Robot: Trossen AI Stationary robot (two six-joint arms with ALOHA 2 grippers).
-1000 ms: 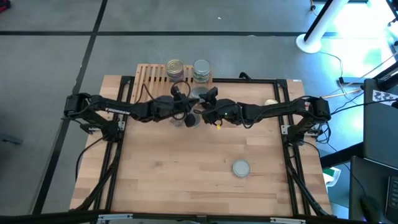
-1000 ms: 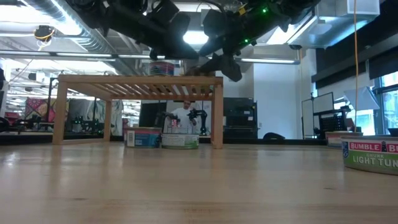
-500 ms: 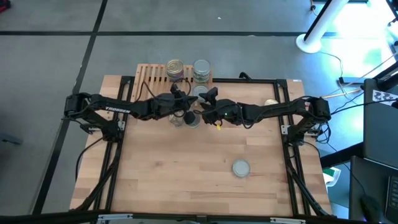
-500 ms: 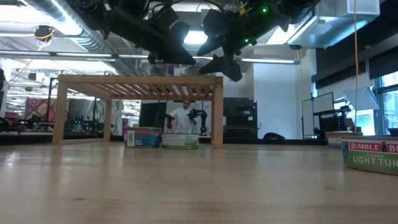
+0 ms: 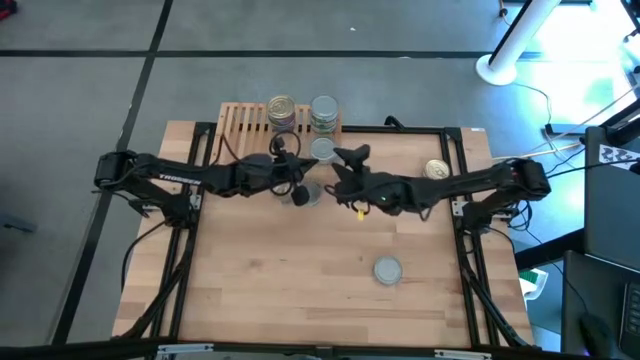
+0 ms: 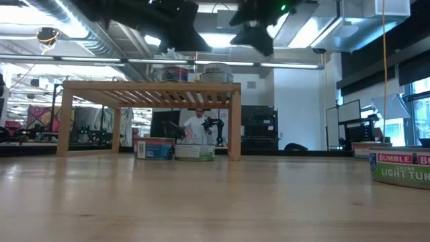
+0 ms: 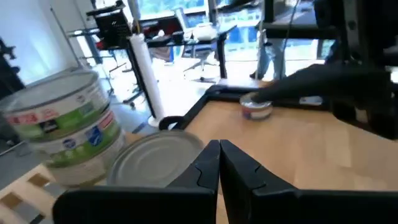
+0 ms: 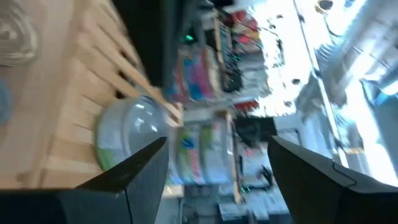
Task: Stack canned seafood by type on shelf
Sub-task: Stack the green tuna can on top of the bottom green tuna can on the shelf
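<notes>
1. Canned seafood was found in two stacks, gold-lidded and silver-lidded, on the shelf.
2. The left gripper, shut and empty, was close beside the shelf; a careless swing risked toppling the stacks.
3. A single silver can lay at the shelf's front edge; a nudge risked dropping it.
4. The right gripper, open and empty, hung just beside it; collision between arms was judged possible.
</notes>
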